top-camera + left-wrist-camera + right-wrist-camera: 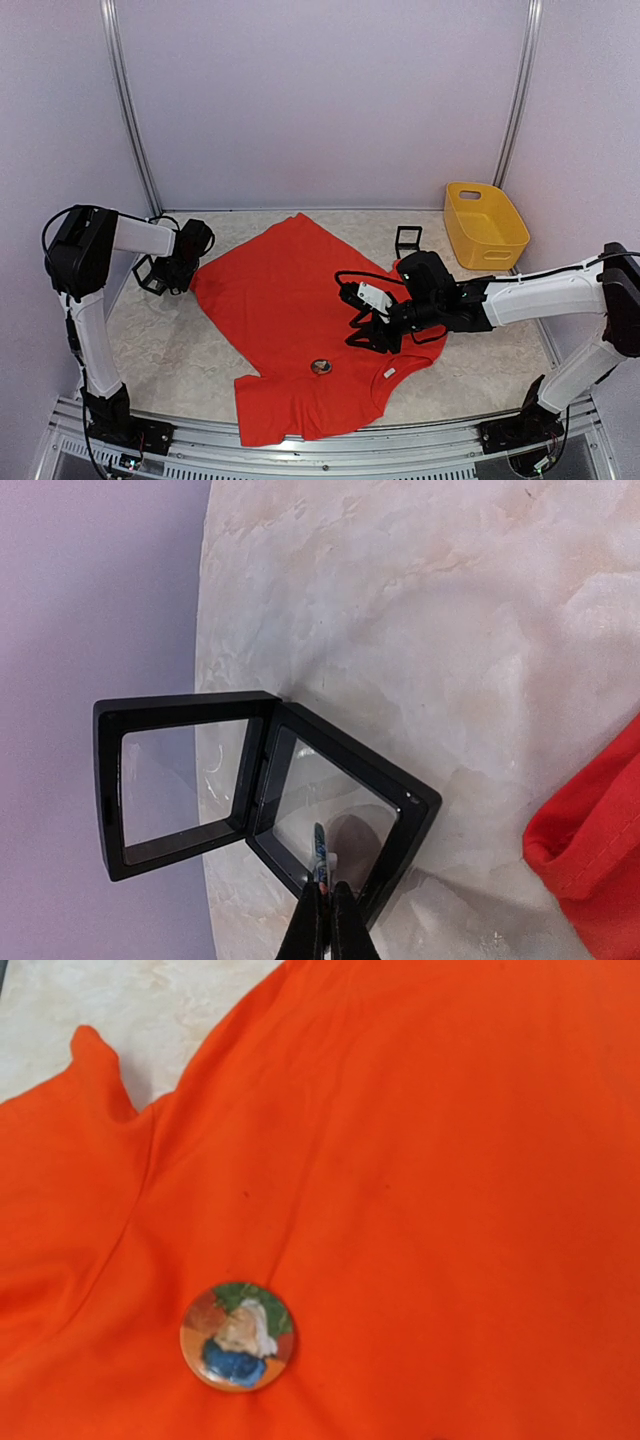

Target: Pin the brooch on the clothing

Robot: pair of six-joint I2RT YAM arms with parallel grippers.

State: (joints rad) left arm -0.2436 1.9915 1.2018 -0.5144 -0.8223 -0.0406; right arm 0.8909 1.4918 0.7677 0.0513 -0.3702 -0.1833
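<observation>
On the chest of the shirt, near the neckline: a round button brooch with a painted picture (238, 1335) lies face up on the bright red soft-fabric T-shirt (290, 290), which is spread across the pale marbled counter (500, 330)
Brooch from right hand: the right hand (365, 335) hangs over the shirt just beside the brooch; from above, the brooch sits a little nearer the robot and to the left of it, and in the right wrist view it is low and left of centre
Long axis: none to line up, the brooch being round; what matters is how the pin underneath runs
Nearer arm: the right, plainly; the left hand (325, 895) is well apart, beyond the shirt's left edge
Right hand state: its fingers are out of the wrist view, but from above it stands open, too small there for me to tell how wide; it holds nothing that I can see
Left hand state: fingers pressed together over an open black hinged display case with clear panes (270, 780); a thin bluish sliver (319, 845) shows at the tips, a second brooch pinched there, seen edge-on
Hidden: the pin and clasp on the back, so whether the brooch is through the cloth cannot be read
</observation>
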